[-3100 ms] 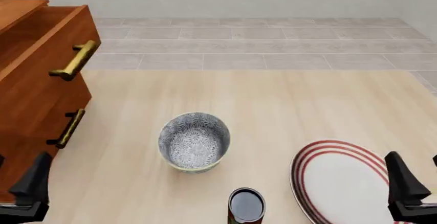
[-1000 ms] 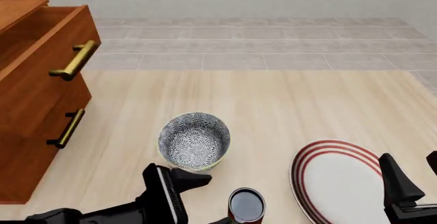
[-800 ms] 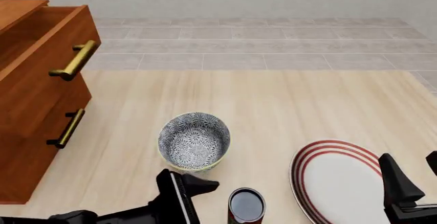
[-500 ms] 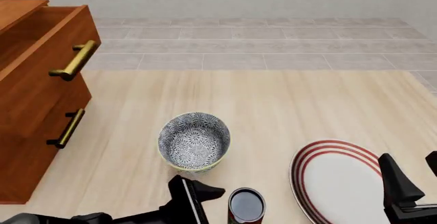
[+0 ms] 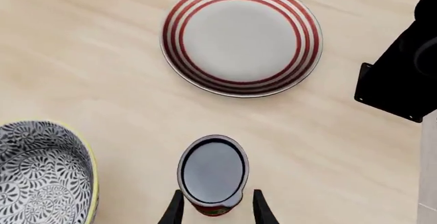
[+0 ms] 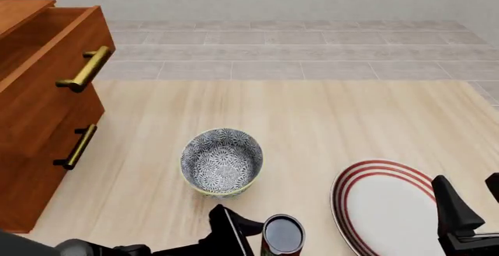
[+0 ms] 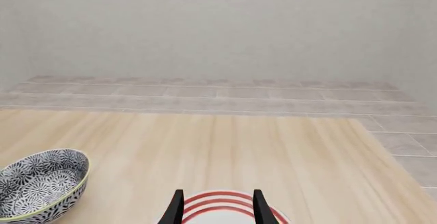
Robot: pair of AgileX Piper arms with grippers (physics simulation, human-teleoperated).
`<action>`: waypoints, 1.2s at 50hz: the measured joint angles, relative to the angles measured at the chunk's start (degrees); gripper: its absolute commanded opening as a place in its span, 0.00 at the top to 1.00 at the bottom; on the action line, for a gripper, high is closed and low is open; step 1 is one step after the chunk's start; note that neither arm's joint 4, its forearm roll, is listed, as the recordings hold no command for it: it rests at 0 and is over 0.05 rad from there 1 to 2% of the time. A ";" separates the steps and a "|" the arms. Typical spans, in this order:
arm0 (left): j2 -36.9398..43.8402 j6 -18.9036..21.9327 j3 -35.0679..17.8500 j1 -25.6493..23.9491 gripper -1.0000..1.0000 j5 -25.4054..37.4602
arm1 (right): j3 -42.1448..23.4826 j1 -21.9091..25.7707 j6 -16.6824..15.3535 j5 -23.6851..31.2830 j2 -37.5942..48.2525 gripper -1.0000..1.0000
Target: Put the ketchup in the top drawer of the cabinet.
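The ketchup [image 6: 282, 235], a small can with a dark glossy top and red side, stands near the table's front edge, between the bowl and the plate. My left gripper [image 5: 215, 213] is open, with one finger on each side of the ketchup [image 5: 212, 172], low by its base. In the front view, one of its dark fingers [image 6: 232, 228] shows just left of the can. The cabinet [image 6: 31, 168] stands at the far left, and its top drawer [image 6: 48, 78] is pulled out, brass handle [image 6: 86, 69] facing right. My right gripper [image 6: 471, 206] is open at the front right.
A blue-grey patterned bowl [image 6: 222, 161] sits just behind and left of the can. A white plate with red rings [image 6: 382, 203] lies to its right, under my right gripper [image 7: 217, 211]. The lower drawer's handle [image 6: 79, 146] juts from the cabinet front.
My left arm has swept from the far left along the front edge to the ketchup, and its fingers now flank the can. The right arm has barely moved.
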 measured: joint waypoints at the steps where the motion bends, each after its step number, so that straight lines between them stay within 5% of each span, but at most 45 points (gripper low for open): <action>1: 0.33 -0.26 -0.14 -0.07 0.00 0.00 | 0.00 0.01 0.02 -0.01 0.02 0.00; 39: 5.11 -2.15 -3.01 -1.02 0.00 -0.81 | -0.01 0.61 0.22 -0.39 0.92 0.00; 40: 5.18 -2.07 -3.02 -1.02 1.00 -0.88 | -0.01 0.63 0.22 -0.40 0.94 0.00; 60: 4.70 -1.27 -2.11 -0.20 1.00 -1.84 | -0.01 0.88 0.39 -0.71 1.54 0.00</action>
